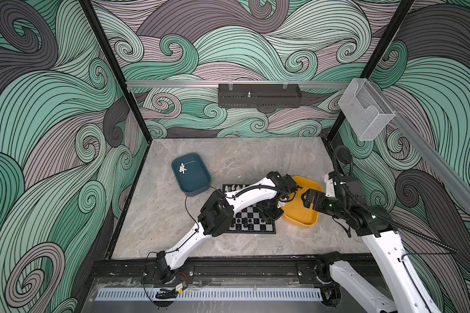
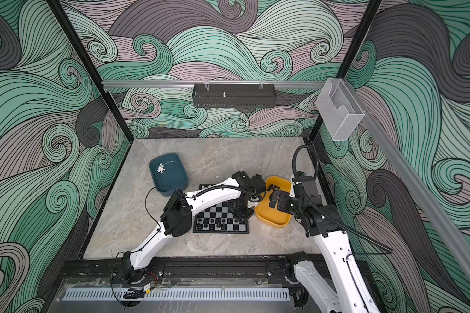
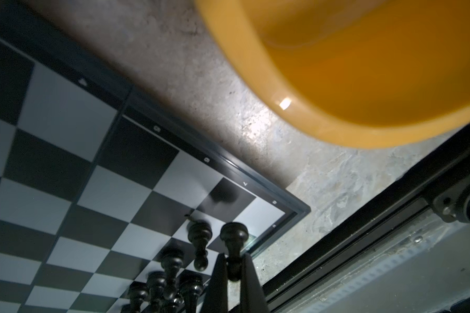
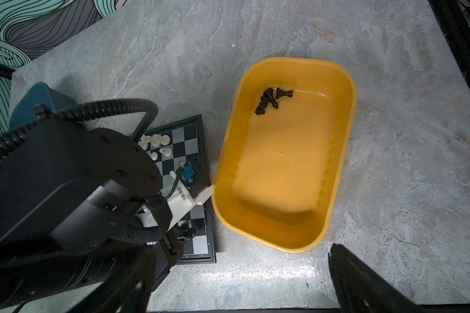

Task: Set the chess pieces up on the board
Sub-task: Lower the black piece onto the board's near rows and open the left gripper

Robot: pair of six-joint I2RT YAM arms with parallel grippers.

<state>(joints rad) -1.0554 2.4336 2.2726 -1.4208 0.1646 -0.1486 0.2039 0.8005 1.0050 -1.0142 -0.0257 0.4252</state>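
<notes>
Inspector: Board (image 1: 251, 219) position, both top views?
Clerk: Flat on grey table (image 1: 174, 230), between teal tray (image 1: 198, 176) and yellow tray (image 1: 301, 223), just beside the latter; same for board (image 2: 217, 216). Checks black and silver-grey, border thin and black. White chess pieces (image 1: 235, 187) lined along far edge, black chess pieces (image 1: 242, 223) standing on near rows. Small white heap (image 1: 182, 168) lying in teal tray.
Inspector: Grippers from above?
Clerk: Left gripper (image 1: 269, 215) pointing down over board's right side, near rows; fingers too small there to judge. Right gripper (image 1: 308, 200) poised above yellow tray, fingers spread wide. Dark cluster (image 2: 272, 187) in tray's far end, just ahead of those fingers.
Inspector: Left wrist view?
Clerk: Left gripper (image 3: 234, 271) pressed together on single black piece (image 3: 234, 234), pinching it by one end, close to board's numbered corner. Contact with square beneath: cannot tell. Several more black pieces standing on neighbouring squares, close by, partly blurred. Yellow tray wall (image 3: 337, 81) beyond bare strip of table.
Inspector: Right wrist view?
Clerk: Looking straight down into yellow tray (image 4: 345, 135). Handful of loose black pieces (image 4: 272, 100) lying tumbled together at one end. Both fingers blurred at frame edge, well apart, neither touching tray. Left arm (image 4: 65, 189) covering most of board (image 4: 198, 241); white pieces upright on far rows, a few black ones showing under the arm.
</notes>
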